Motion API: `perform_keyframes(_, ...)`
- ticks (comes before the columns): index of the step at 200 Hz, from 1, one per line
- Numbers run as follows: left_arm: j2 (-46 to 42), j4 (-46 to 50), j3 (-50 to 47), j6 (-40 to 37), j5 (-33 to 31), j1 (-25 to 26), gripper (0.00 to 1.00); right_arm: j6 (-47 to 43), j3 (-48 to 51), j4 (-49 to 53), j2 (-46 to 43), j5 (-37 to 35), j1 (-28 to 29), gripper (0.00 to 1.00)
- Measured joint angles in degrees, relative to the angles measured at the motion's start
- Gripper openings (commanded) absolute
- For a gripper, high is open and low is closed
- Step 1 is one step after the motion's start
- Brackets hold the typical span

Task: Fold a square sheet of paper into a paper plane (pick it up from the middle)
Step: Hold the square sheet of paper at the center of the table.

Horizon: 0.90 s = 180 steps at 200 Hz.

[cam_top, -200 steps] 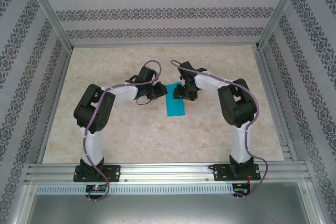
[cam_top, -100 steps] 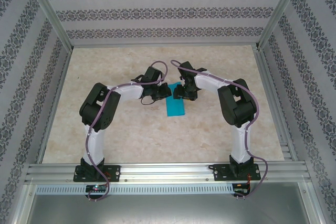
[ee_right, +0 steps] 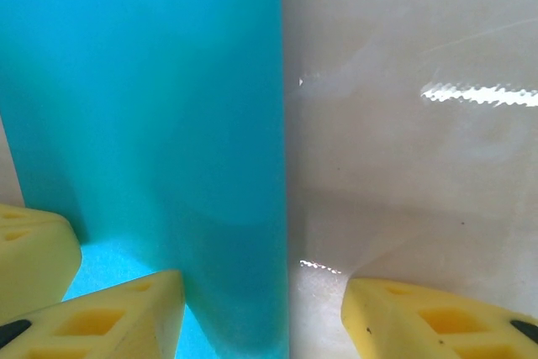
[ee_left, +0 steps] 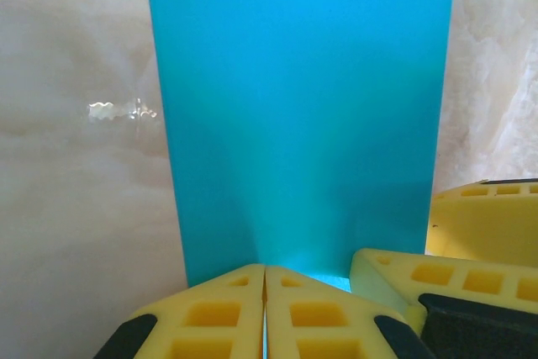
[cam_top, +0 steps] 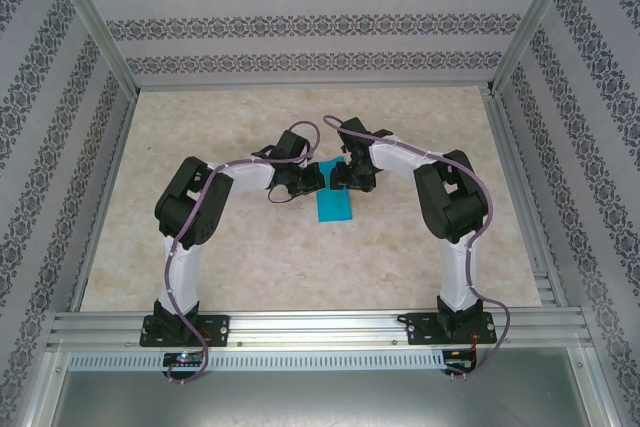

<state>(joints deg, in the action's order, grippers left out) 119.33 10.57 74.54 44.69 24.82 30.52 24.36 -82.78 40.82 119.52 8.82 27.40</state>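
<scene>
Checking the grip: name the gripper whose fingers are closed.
The left gripper: its yellow fingers press together on the blue paper edge; those of the right gripper stand apart.

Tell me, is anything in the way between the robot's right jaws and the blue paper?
No, nothing visible. The right gripper has its jaws open right at the blue paper, with one finger over the paper and the other over the bare table. The left gripper, shut, seems to pinch the same end beside it.

White arm links (cam_top: pixel 178 272), black joints (cam_top: pixel 190 209), purple cables (cam_top: pixel 487 209), yellow cut-out gripper fingers (ee_left: pixel 210 313).
</scene>
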Motion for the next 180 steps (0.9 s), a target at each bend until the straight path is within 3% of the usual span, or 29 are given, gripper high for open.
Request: perform_keyframes(180, 0.0, 1.0, 0.0, -0.6, -0.1, 0.0, 0.06, 0.1, -0.9, 1.1, 0.6, -0.6, 0.3, 0.58)
